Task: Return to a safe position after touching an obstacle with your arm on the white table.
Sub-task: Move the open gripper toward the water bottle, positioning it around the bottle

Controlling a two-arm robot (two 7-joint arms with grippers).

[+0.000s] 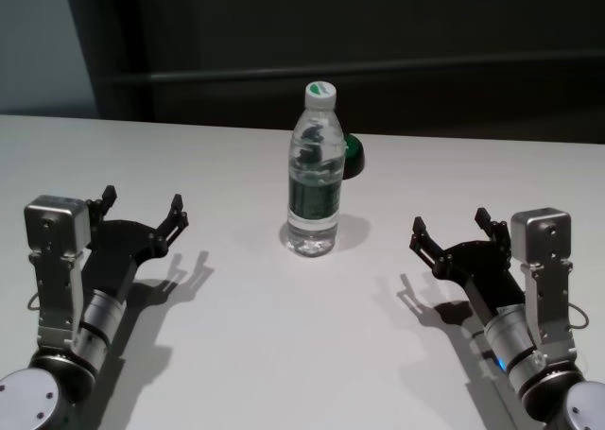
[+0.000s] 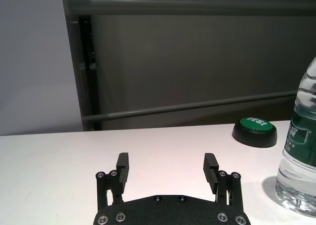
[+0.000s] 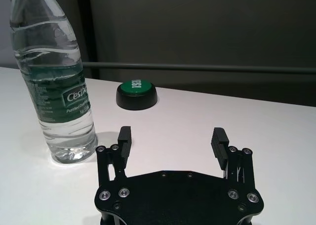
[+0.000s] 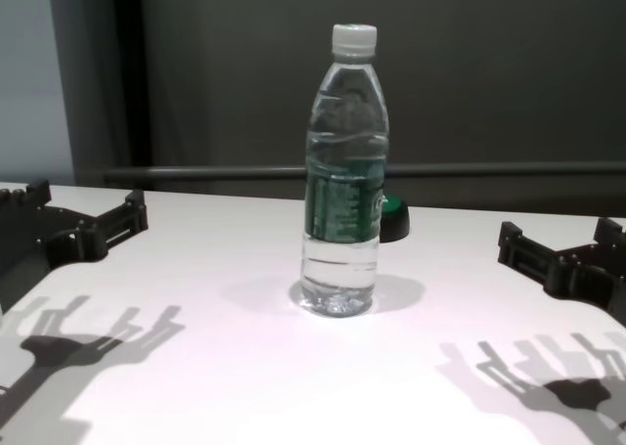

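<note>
Left claw [image 1: 142, 206] and right claw [image 1: 452, 228] hover released, empty, over the table [image 1: 236, 345]; the water bottle [image 1: 314, 170] stands upright between them, well apart. Any inward sweep could topple it, I'd say.

A clear water bottle [image 1: 315, 170] — white cap, dark green label — stood upright mid-way across the plain white counter [image 1: 236, 354].

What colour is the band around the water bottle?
Dark green with white lettering on the water bottle; clearest in the right wrist view.
</note>
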